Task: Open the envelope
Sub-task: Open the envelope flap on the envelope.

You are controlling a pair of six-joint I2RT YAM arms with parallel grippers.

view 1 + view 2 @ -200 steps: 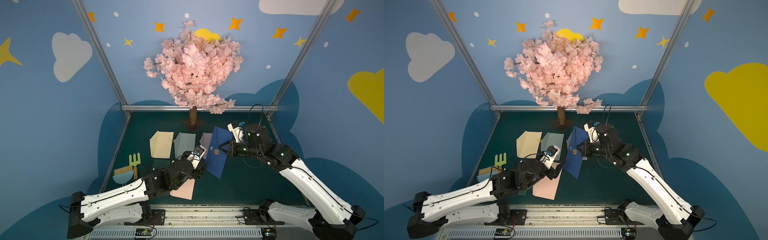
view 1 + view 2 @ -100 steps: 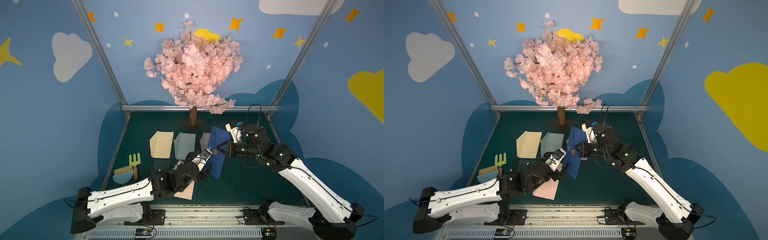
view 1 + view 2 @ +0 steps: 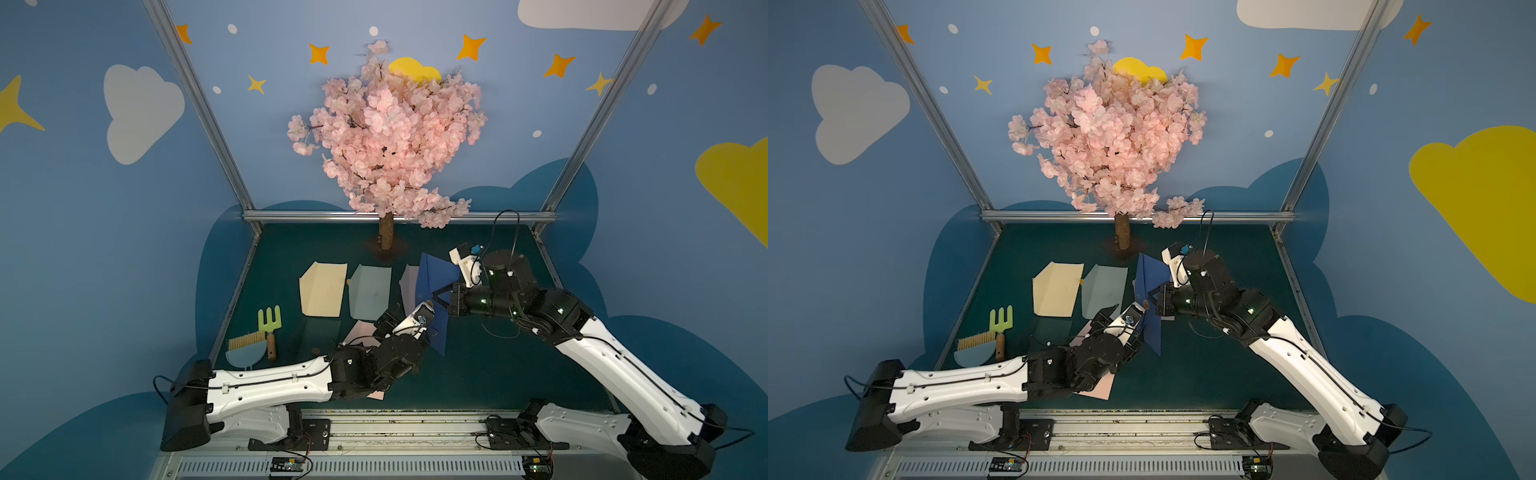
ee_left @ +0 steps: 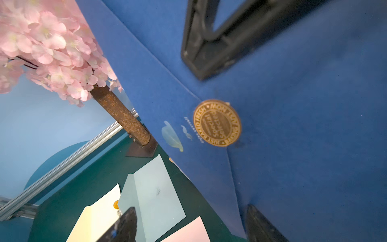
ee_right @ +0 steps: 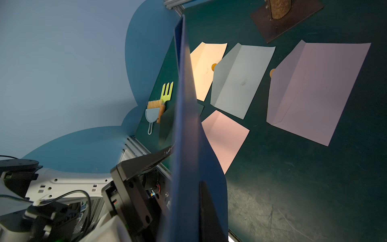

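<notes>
Blue walls (image 3: 83, 270) painted with white and yellow clouds (image 3: 141, 112) and orange stars (image 3: 471, 47) (dimly lit), silver frame posts (image 3: 202, 108), a dark green desk (image 3: 490, 374), and a pink blossom tree (image 3: 386, 137) at the back.

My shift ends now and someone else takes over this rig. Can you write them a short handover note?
Right gripper: shut on the dark blue paper envelope, holding it up on edge.
Left gripper: open, holding nothing, facing the envelope's sealed side close to the round gold sticker seal.
Done: envelope picked up and presented to the left arm.
Left: the seal sits over the flap's tip and the flap looks closed; lift the flap free, probably with the left gripper.
</notes>
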